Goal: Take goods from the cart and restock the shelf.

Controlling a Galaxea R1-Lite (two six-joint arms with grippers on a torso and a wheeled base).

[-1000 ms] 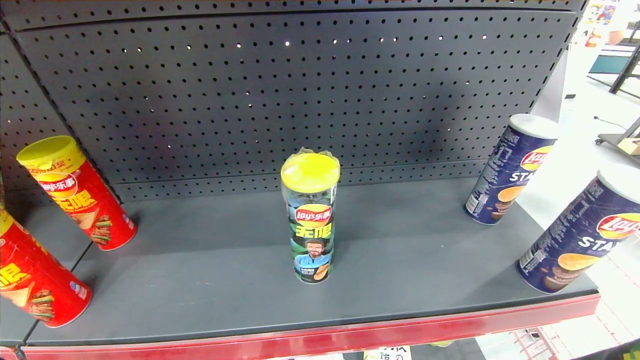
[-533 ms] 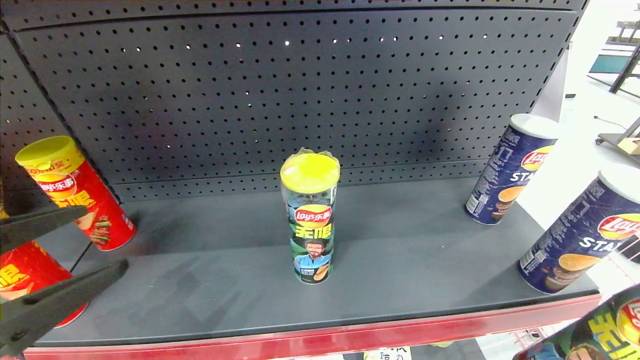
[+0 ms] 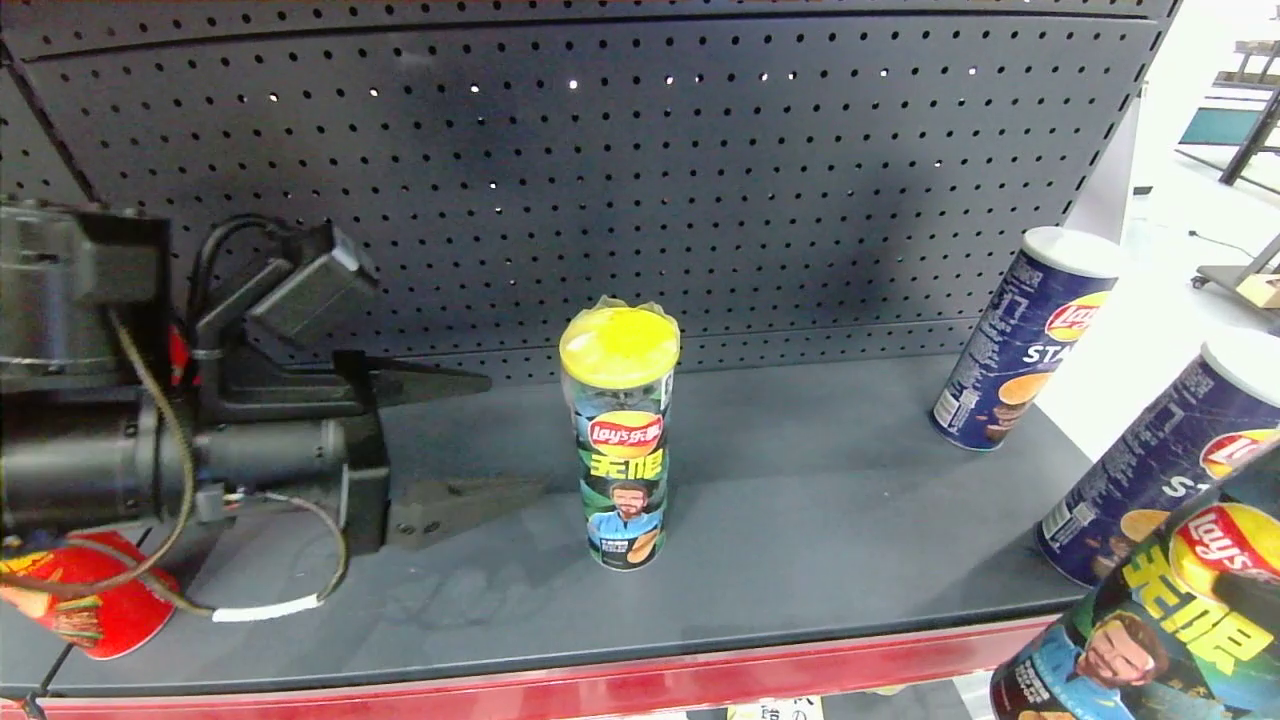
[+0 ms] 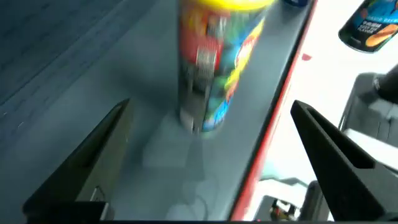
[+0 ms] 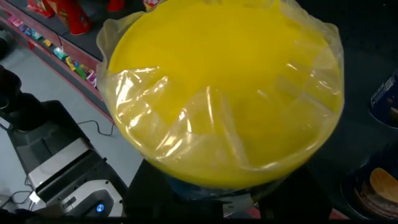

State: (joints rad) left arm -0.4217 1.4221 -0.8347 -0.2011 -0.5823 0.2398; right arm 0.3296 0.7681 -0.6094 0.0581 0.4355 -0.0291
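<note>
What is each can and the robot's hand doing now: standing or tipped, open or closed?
green chip can: upright on the shelf, lid on.
second green chip can: off the shelf, tilted, lid on.
rear blue chip can: upright, lid on.
front blue chip can: upright, lid on.
red chip can: on the shelf, mostly hidden.
left gripper: jaws open, empty.

A teal mat (image 3: 1212,128) and black cable (image 3: 1212,243) lie on the pale floor (image 3: 1140,340).
</note>
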